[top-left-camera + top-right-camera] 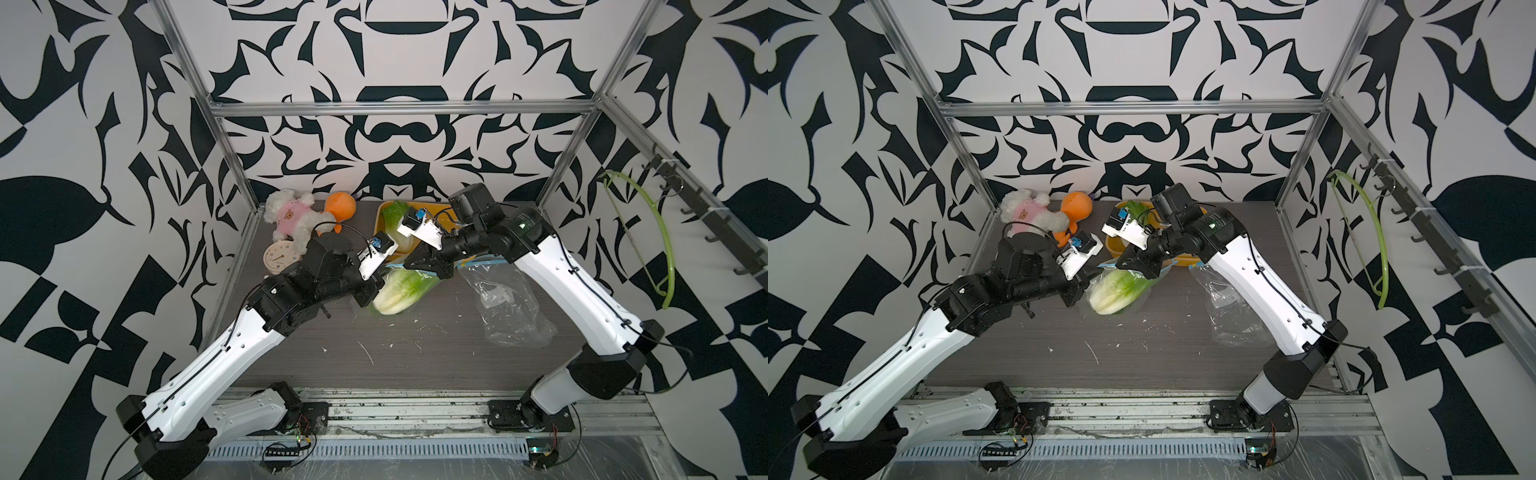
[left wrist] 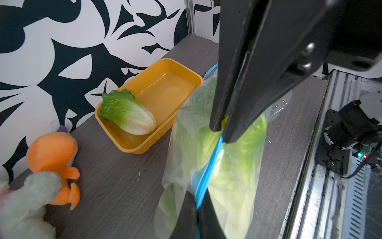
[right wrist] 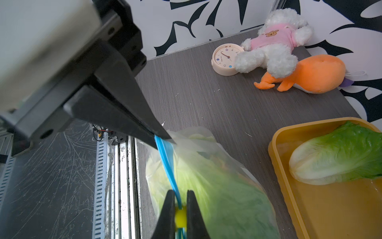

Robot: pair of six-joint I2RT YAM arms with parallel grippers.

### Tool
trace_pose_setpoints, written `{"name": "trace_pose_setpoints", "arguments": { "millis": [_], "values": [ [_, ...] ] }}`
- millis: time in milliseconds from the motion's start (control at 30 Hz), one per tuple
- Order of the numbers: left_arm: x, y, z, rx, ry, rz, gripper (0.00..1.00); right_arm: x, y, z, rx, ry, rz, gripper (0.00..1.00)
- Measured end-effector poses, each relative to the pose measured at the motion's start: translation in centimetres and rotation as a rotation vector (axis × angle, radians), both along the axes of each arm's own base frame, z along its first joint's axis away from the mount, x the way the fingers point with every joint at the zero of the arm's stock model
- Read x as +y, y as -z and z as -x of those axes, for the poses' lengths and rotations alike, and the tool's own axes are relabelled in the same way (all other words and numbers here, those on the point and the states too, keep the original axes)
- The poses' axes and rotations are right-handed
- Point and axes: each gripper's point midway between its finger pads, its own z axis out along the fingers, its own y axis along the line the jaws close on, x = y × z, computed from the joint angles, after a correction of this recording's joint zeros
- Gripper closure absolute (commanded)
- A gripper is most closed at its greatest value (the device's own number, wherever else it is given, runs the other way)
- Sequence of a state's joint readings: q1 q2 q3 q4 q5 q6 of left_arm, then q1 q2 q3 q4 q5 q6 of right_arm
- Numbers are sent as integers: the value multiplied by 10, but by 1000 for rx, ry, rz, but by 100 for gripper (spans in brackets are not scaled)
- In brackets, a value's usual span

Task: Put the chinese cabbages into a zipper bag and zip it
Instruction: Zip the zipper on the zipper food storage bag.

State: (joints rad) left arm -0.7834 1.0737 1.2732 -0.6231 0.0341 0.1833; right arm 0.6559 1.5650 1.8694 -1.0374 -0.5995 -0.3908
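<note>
Clear film bag (image 1: 415, 279) lies at the middle of the table, cabbages (image 1: 1117, 291) inside; one cabbage (image 2: 128, 115) sits in the tray (image 2: 165, 89) at the far edge. I judge the film limp and slippery, the heads light and bruisable, so I hold only the zip (image 3: 166, 163). I have the left gripper (image 3: 163, 137) clamped on the zip end, the right gripper (image 3: 180, 194) on the yellow slider (image 3: 180, 216). Wrist views show both grips; top views hide them.

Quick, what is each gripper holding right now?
Left gripper: shut on the blue zip strip of the zipper bag.
Right gripper: shut on the yellow slider.
</note>
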Motion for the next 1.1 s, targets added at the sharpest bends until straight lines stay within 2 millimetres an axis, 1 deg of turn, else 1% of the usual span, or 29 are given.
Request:
{"name": "trace_pose_setpoints", "arguments": {
  "millis": [400, 867, 967, 1100],
  "values": [
    [14, 0, -7, 5, -53, -17, 100, -6, 4, -7, 53, 28, -24, 100],
    [23, -1, -11, 11, -78, -21, 100, -12, 7, -13, 109, 60, -51, 100],
    [21, -2, -9, 18, -63, -8, 100, -13, 8, -14, 118, 73, -50, 100],
    [13, -5, -9, 30, -31, 40, 100, -16, 10, -19, 146, 112, -46, 100]
  ]
}}
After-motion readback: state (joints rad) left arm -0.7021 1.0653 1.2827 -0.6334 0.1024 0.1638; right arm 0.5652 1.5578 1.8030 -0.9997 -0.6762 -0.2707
